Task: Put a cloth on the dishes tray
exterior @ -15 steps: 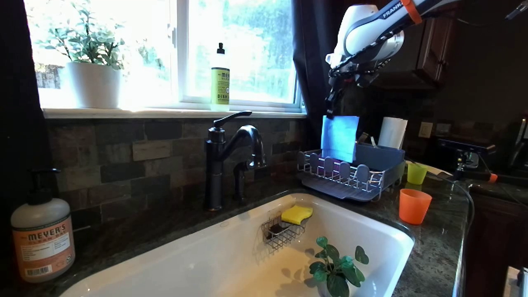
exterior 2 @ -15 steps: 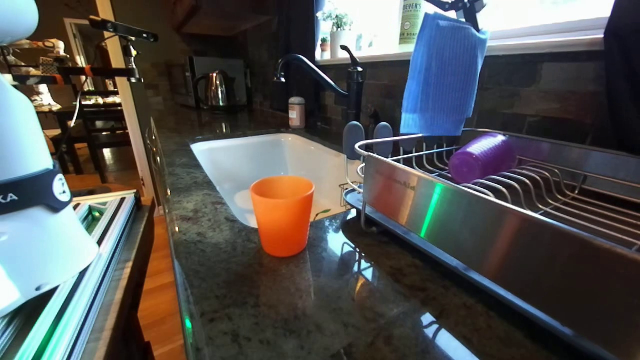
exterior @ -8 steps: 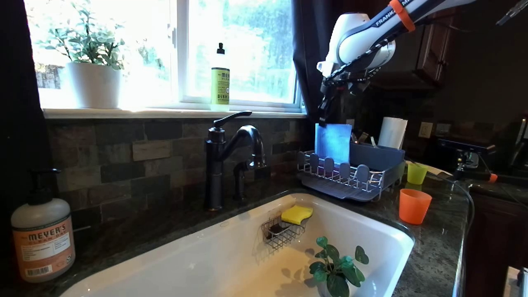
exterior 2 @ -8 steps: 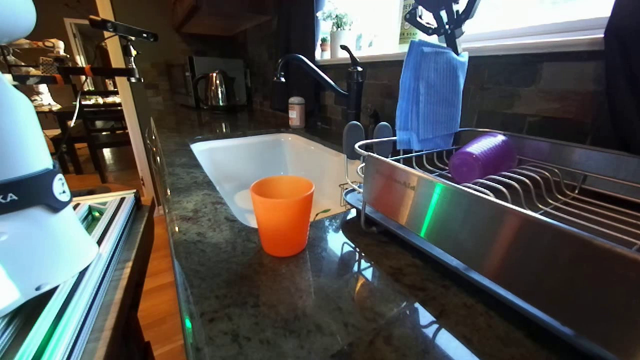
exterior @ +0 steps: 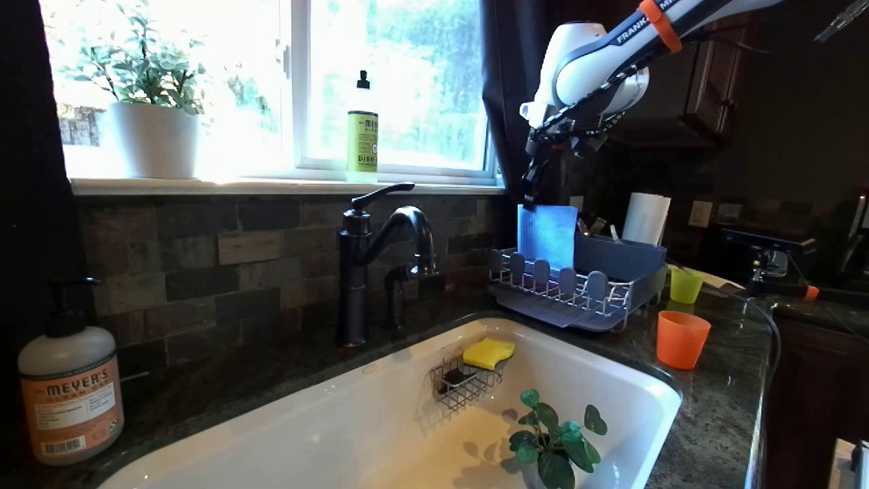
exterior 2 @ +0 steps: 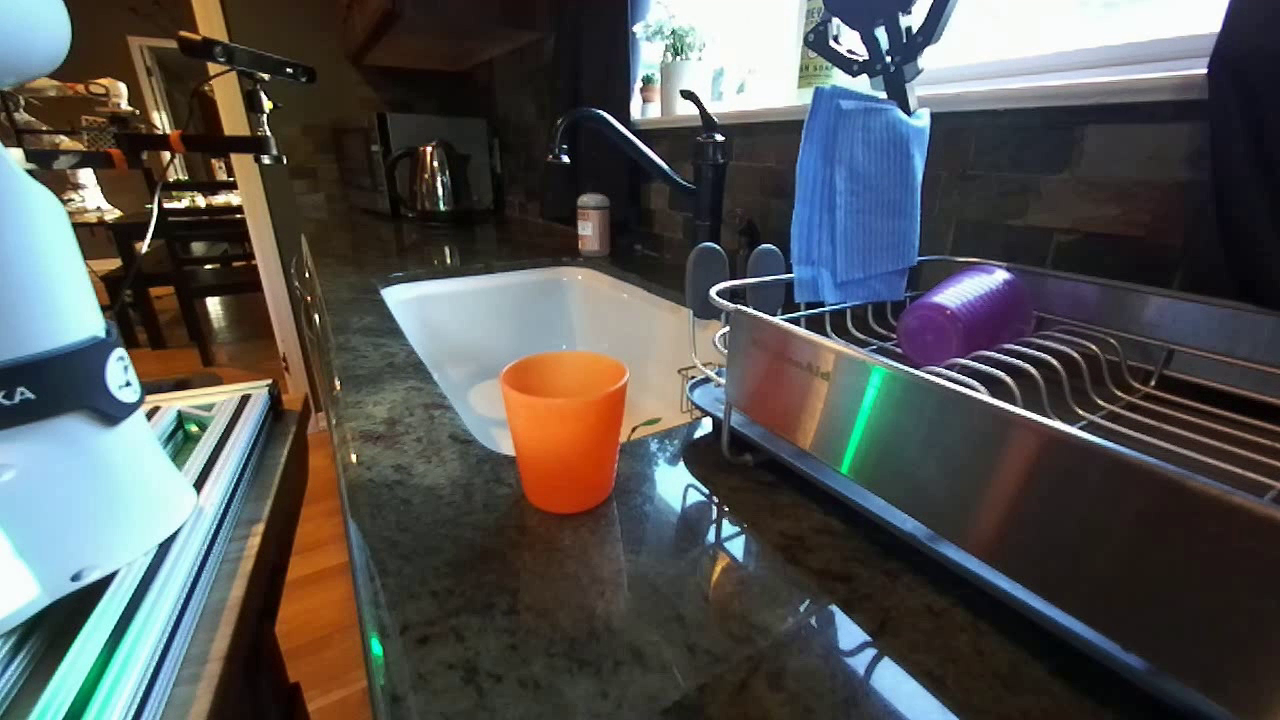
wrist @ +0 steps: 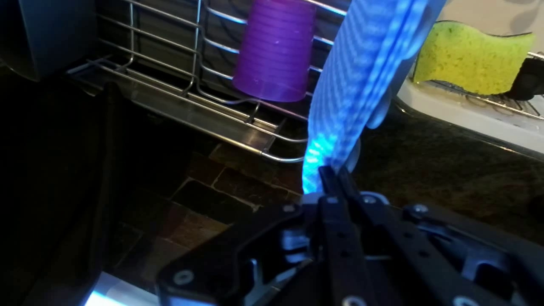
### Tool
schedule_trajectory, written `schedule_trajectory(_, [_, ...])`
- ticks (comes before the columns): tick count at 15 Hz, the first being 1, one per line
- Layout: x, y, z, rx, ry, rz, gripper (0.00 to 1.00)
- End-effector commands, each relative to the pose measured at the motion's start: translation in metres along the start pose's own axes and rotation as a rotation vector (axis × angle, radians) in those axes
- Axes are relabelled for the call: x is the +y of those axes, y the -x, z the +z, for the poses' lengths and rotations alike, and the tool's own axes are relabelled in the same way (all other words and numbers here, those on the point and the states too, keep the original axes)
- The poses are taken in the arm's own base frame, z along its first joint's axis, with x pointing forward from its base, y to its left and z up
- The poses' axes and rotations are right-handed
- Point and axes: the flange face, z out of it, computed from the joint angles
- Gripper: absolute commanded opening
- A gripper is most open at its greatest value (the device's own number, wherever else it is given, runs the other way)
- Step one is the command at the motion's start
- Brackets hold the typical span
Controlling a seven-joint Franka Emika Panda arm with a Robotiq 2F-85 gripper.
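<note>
One orange cup [exterior 2: 565, 430] stands upright on the dark, glossy countertop [exterior 2: 540, 600], close to where I am watching. Just beside it sits the dish rack [exterior 2: 960, 450], its long metal side turned my way, and a purple cup [exterior 2: 965, 315] lies on its side on the wires. At the rack's sink end hangs the blue cloth [exterior 2: 862, 190], folded and limp, its lower part dropping behind the grey prongs [exterior: 541, 273] in an exterior view; I can't tell whether the bottom edge touches the wires. Over it, the gripper [wrist: 335, 172] has its fingers drawn together, a top corner of the cloth nipped between the tips.

Next comes the white sink [exterior 2: 520, 300], with a yellow sponge [exterior: 489, 353] perched on a wire caddy [exterior: 468, 392] against its wall and a leafy plant [exterior: 574, 448] rising from the basin. Behind the sink stands a dark faucet [exterior 2: 710, 170]; past that, a soap bottle [exterior 2: 593, 230] on the counter, and farther back a shiny kettle [exterior 2: 435, 180].
</note>
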Motion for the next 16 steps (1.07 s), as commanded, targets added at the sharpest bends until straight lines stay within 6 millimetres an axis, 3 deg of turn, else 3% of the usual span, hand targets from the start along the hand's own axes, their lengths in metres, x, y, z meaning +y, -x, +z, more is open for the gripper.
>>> schedule_trajectory(1, [-0.004,0.006,0.004,-0.009,-0.013,0.008,0.00])
schedule_trajectory(9, [-0.035,0.024,0.026,-0.104,-0.024,-0.007,0.00])
schedule_trajectory(16, [-0.070,0.021,0.041,-0.123,-0.056,-0.009,0.00])
